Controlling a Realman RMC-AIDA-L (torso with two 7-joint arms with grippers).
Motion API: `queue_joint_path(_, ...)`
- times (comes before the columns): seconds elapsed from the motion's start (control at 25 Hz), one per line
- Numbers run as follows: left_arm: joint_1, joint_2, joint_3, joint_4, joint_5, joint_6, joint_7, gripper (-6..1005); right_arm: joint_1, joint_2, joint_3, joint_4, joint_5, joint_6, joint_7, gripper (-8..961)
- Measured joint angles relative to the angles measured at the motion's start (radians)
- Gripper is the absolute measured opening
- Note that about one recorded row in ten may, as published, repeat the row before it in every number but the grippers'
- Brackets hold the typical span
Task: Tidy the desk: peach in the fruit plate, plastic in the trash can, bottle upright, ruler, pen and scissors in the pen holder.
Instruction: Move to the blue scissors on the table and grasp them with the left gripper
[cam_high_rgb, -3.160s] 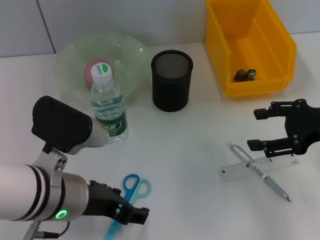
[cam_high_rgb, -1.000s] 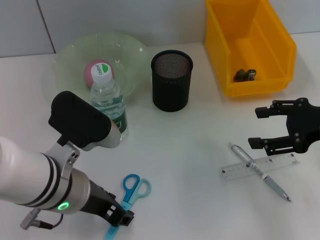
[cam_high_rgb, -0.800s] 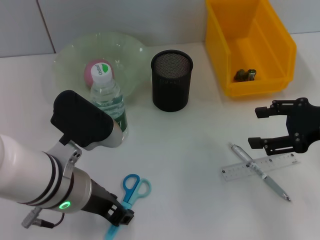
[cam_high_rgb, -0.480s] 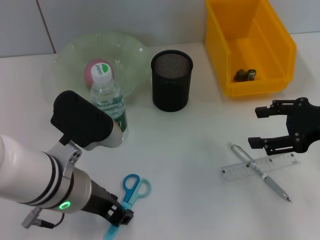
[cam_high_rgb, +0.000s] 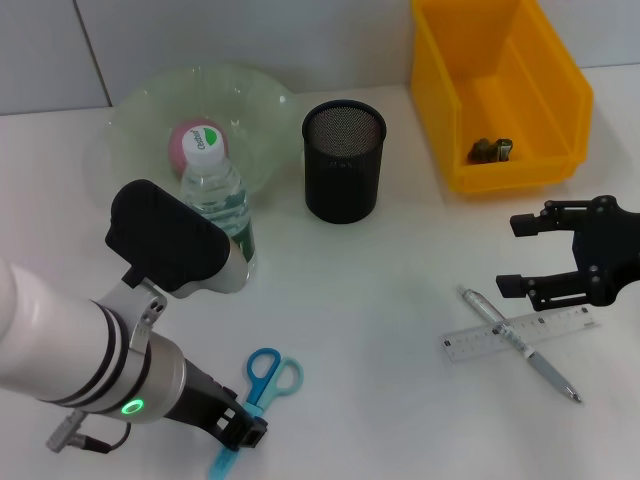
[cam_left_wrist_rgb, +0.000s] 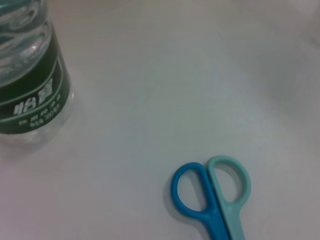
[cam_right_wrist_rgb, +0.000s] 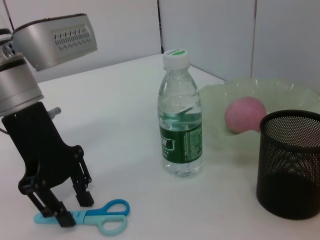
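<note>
The left end effector (cam_right_wrist_rgb: 62, 207) stands partly open over the blades of the blue scissors (cam_high_rgb: 262, 390) lying flat on the white worktop (cam_high_rgb: 380, 300), fingers straddling them. The right end effector (cam_high_rgb: 520, 257) hovers open above the ruler (cam_high_rgb: 520, 334) and pen (cam_high_rgb: 520, 343), which cross each other.

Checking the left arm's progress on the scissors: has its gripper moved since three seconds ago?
Yes. The left gripper has come down slightly over the scissors' blades, nearer the table top.
</note>
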Motion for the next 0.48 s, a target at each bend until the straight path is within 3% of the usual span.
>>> queue_joint_path(0.48, -0.014, 0.000, -0.016, -0.016, -0.007, 0.014, 0.000, 435, -0.002, 0.000, 0.001, 0.000, 0.000, 0.000, 0.002, 811)
